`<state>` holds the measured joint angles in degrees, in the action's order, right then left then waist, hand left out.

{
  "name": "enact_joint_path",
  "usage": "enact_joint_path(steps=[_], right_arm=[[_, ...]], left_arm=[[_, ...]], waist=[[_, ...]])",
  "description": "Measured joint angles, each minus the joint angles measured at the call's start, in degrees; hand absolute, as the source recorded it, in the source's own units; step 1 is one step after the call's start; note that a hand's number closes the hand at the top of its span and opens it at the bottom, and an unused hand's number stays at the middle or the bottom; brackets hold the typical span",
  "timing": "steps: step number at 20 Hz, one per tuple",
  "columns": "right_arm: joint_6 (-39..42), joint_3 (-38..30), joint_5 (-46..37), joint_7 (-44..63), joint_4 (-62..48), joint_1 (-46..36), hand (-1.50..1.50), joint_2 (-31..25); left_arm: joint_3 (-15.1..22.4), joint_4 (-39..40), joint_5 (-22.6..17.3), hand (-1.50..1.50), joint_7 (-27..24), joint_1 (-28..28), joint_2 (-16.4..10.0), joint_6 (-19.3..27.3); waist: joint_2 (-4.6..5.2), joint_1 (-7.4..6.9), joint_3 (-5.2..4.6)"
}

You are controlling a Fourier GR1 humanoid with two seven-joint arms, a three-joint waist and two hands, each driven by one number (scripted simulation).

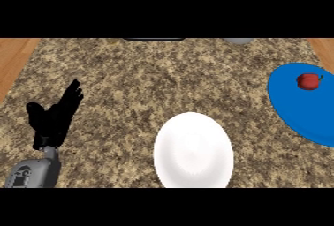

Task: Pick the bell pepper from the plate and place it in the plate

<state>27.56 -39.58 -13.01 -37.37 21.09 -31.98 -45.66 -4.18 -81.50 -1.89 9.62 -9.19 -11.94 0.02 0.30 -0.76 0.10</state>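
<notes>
Pepper at two o'clock on the blue plate, towards its far rim; white plate at six. Left robot hand at nine o'clock, wide open, holding nothing. Likely risk: may roll off onto the table if nudged sideways.

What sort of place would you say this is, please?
Most likely a kitchen counter: a speckled brown stone worktop, with a round white plate lying on it near the front and a round blue plate at the right bearing a small red bell pepper.
</notes>
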Motion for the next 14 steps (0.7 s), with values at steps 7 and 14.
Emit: enact_joint_path(steps=[7, 14], right_arm=[[-1.4, 0.7, 0.3, -2.6, -4.1, 1.2, -1.50, -3.7], [-2.4, 2.1, -0.4, -4.1, -6.6, 2.7, -1.50, -6.4]], left_arm=[[0.1, 2.2, 0.8, 0.00, -0.2, -2.2, 0.9, 0.3], [0.1, 1.6, 0.9, 0.00, -0.2, -2.0, 1.0, 0.0]], waist=[[0.23, -0.36, 0.10], [0.27, -0.58, 0.15]])
